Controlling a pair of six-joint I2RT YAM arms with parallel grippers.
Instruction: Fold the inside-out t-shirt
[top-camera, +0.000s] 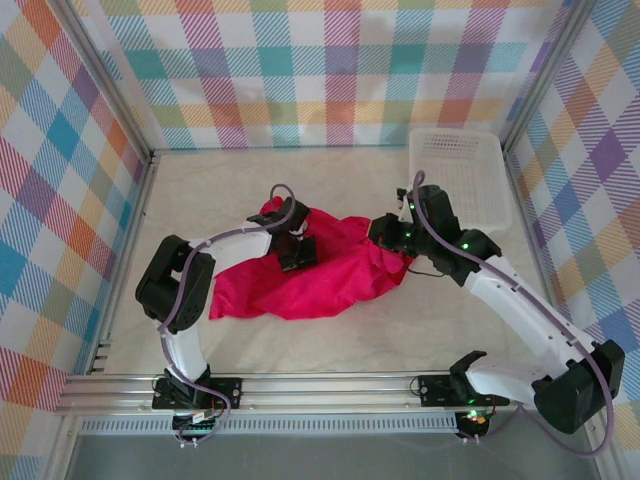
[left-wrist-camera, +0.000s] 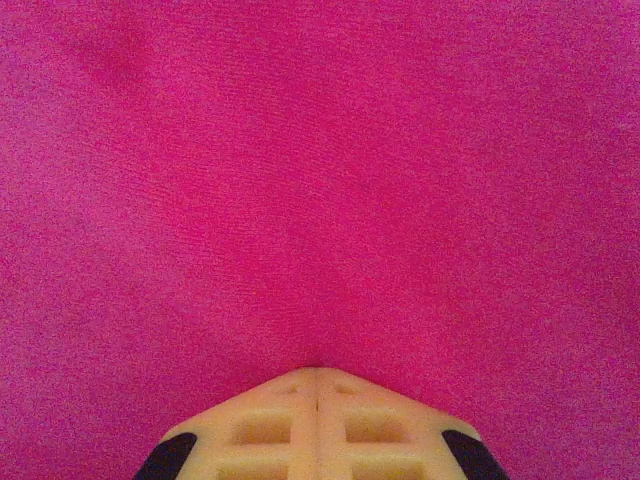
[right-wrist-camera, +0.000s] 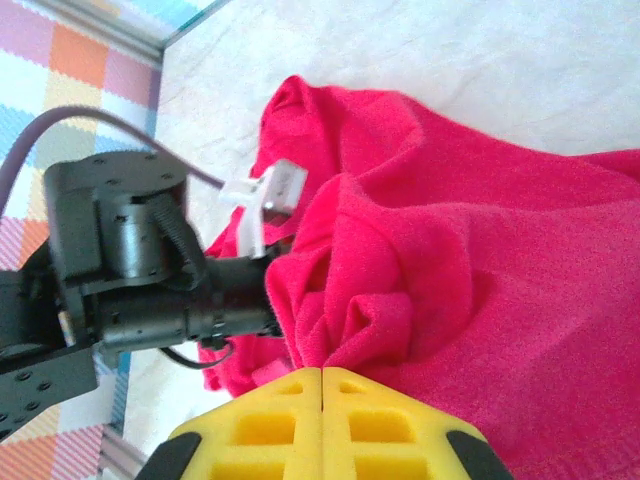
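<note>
Yellow fingertips of the right gripper (right-wrist-camera: 322, 372) meet flush, and folds of the inside-out t-shirt (right-wrist-camera: 480, 270) bunch at their tip, apparently a thin pinch at the garment's 3 o'clock edge. The left gripper (left-wrist-camera: 316, 372) is also pressed together, on cloth near the shirt's middle; whether it caught any I cannot tell. The shirt lies crumpled mid-table (top-camera: 350, 340). A shallow pinch could slip on lifting, or uneven pulls could tangle the heap.

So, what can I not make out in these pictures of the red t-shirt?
Top external view: t-shirt sleeves and neckline, lost in crumpled folds.
Left wrist view: which part the left hand pinches; camera too close.
Right wrist view: cloth behind the left arm.
</note>
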